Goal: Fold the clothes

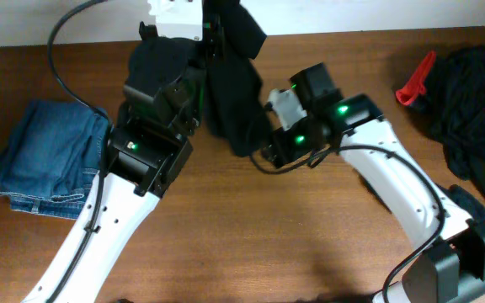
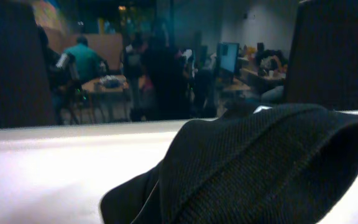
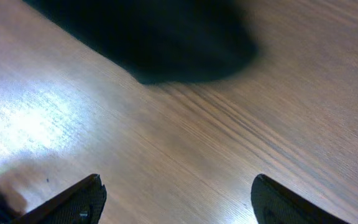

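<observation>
A black garment hangs from my raised left gripper at the back middle of the table, with its lower end near the wood. In the left wrist view the black fabric fills the space at the jaws, and the fingers themselves are hidden. My right gripper is beside the garment's lower end. In the right wrist view it is open and empty above bare wood, with the black fabric just beyond the fingertips.
Folded blue jeans lie at the left edge. A heap of more black clothes lies at the far right, with a red object beside it. The brown wooden table shows at the front.
</observation>
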Action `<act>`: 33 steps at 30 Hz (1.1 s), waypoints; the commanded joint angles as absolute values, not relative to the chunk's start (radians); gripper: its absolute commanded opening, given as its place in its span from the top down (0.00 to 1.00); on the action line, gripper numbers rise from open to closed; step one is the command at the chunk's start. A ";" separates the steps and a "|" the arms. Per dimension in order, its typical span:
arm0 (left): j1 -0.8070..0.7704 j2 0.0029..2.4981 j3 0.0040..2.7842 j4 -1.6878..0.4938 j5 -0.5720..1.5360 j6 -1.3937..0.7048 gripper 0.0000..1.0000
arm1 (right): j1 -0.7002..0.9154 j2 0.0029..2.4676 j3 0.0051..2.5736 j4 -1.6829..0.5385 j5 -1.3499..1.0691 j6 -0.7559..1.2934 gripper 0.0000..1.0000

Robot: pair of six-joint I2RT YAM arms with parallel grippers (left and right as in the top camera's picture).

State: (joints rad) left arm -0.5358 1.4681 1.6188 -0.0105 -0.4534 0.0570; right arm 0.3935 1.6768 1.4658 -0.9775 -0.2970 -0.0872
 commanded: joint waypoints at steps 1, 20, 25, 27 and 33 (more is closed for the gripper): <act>-0.534 1.449 1.712 0.011 -0.507 0.160 1.00 | 0.463 1.681 1.433 -0.913 -0.311 -0.112 0.23; -0.534 1.449 1.868 0.049 -0.553 0.265 1.00 | 0.889 1.680 1.432 -0.519 -0.090 -0.103 0.24; -0.534 1.449 1.868 0.095 -0.604 0.310 1.00 | 0.963 1.680 1.432 -0.451 0.090 0.073 0.23; -0.535 1.449 1.868 0.097 -0.630 0.309 1.00 | 0.974 1.680 1.432 -0.443 0.168 0.138 0.24; -0.554 1.449 1.868 0.094 -0.652 0.309 1.00 | 0.973 1.680 1.432 -0.451 0.478 0.337 0.23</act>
